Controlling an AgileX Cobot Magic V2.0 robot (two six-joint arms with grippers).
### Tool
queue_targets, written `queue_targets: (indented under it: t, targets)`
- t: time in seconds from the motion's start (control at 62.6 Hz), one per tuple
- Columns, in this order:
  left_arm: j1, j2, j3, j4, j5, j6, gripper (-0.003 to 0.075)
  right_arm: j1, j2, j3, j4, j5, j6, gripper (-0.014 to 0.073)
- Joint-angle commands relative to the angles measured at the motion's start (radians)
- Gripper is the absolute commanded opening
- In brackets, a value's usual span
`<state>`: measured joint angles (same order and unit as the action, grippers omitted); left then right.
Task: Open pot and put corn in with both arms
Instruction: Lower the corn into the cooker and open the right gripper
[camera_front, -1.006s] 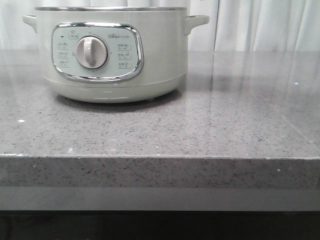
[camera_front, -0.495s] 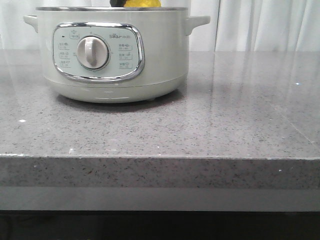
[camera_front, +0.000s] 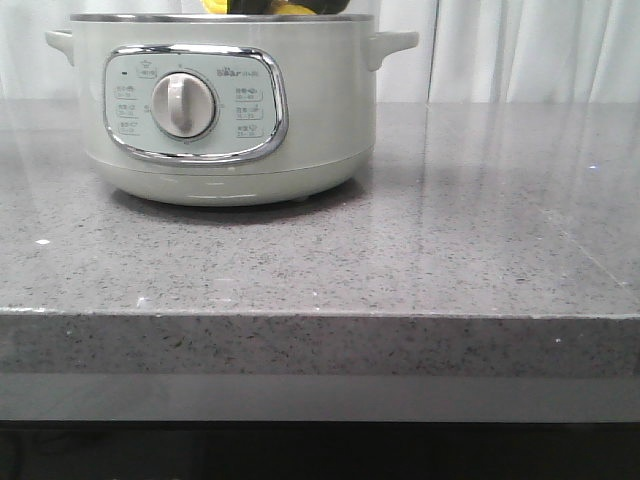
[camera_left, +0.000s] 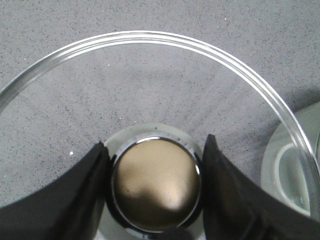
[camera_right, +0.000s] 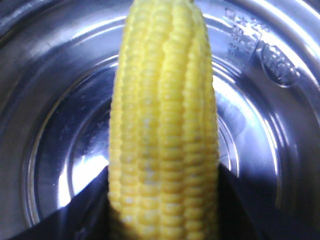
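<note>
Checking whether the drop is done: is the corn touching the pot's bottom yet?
Cannot tell. The right wrist view shows the corn over the pot's steel floor, hiding any gap.

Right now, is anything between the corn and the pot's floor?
Nothing. In the right wrist view the corn, gripped by the right gripper, hangs over the pot's bare metal floor.

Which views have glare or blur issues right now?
Front view: sharp; streaky window reflections on the glossy countertop, soft shadow under the pot.
Left wrist view: sharp; bright sheen on the lid knob held by the left gripper, glass lid transparent.
Right wrist view: corn close and soft-focused, strong specular highlights on the metal inner pot.
</note>
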<state>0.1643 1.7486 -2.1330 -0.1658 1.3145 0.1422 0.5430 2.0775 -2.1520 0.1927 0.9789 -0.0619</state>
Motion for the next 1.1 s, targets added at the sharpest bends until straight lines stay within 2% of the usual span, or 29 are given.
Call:
queue_targets:
  t: [0.0,0.064,0.224,0.431,0.703,0.814,0.894,0.99,1.086]
  targets:
    - [0.001,-0.06,-0.041,-0.027,-0.059,-0.012,0.0095,0.0,-0.062,-0.035,0.006,-0.038,-0.009,0.0361]
    - [0.001,-0.06,-0.041,-0.027,-0.059,-0.012,0.0095,0.0,-0.062,-0.035,0.006,-0.039,-0.009,0.0406]
    - [0.001,-0.06,-0.041,-0.027,-0.059,-0.012,0.0095,0.0,-0.062,-0.035,0.006,-0.04,-0.009,0.0447]
    - [0.001,-0.06,-0.041,-0.027,-0.059,-0.012,0.0095,0.0,-0.062,-0.035,0.006,-0.032,-0.009,0.0567]
    - [0.001,-0.06,-0.041,-0.027,-0.059,-0.012,0.0095,-0.004,-0.089,-0.035,-0.009,-0.067,-0.009,0.0559]
    - [0.001,-0.06,-0.041,-0.027,-0.059,-0.012,0.0095,-0.022,-0.117,-0.035,-0.01,-0.075,-0.007,0.047]
    - [0.001,-0.06,-0.041,-0.027,-0.059,-0.012,0.0095,-0.04,-0.13,-0.035,-0.01,-0.072,-0.007,0.0331]
    - [0.001,-0.06,-0.041,-0.027,-0.059,-0.012,0.0095,-0.062,-0.14,-0.035,-0.009,-0.067,-0.007,0.0102]
    - [0.001,-0.06,-0.041,-0.027,-0.059,-0.012,0.0095,-0.08,-0.143,-0.035,-0.009,-0.06,-0.007,-0.0064]
